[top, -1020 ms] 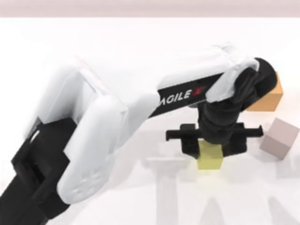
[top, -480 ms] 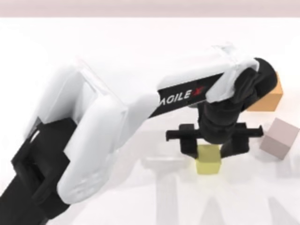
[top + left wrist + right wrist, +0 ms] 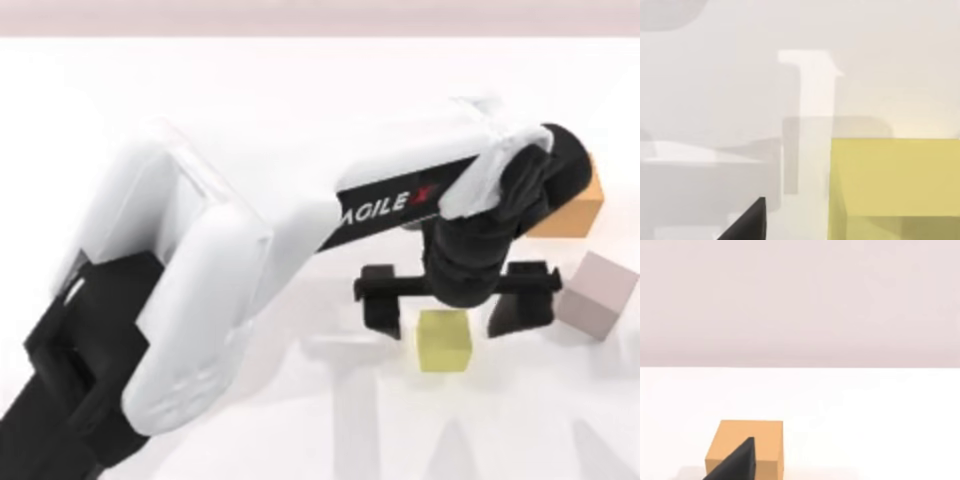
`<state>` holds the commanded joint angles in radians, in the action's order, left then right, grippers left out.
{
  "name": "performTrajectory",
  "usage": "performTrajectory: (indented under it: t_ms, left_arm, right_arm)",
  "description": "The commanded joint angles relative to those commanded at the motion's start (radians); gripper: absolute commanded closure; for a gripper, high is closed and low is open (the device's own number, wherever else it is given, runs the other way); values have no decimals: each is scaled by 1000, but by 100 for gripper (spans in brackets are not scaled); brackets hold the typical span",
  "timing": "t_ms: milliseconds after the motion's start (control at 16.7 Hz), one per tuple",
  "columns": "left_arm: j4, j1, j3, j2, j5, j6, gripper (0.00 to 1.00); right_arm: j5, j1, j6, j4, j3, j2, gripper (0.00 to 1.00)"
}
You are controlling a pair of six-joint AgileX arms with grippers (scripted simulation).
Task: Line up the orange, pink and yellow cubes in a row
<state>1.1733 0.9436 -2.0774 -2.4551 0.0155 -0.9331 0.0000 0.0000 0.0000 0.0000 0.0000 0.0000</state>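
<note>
My left gripper (image 3: 453,318) hangs over the small yellow cube (image 3: 443,340), open, with its fingers spread wide and clear of the cube on both sides. The yellow cube rests on the table. The mauve pink cube (image 3: 598,295) sits to its right. The orange cube (image 3: 578,202) lies farther back, partly hidden by my left wrist. In the left wrist view the yellow cube (image 3: 895,180) is close, with one dark fingertip (image 3: 750,222) apart from it. The right wrist view shows the orange cube (image 3: 765,440) behind one fingertip (image 3: 737,462); the right arm is out of the top view.
My left arm's white body (image 3: 200,280) spans the table's left half, from the lower left corner to the cubes. The white tabletop (image 3: 300,90) ends at a far edge along the top of the view.
My left gripper's fingers have spread apart and let go of the yellow cube, which now sits on the table slightly nearer the front. The other cubes have not moved.
</note>
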Motion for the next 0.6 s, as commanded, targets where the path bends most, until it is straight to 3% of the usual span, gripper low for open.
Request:
performTrajectory:
  t_ms: [360,600]
  left_arm:
    - [17,0,-17,-2,0,1,0]
    - [165,-8,-158,0,0,-4,0]
  right_arm:
    - [0,0,0,0,0,0,0]
    - [0,0,0,0,0,0,0]
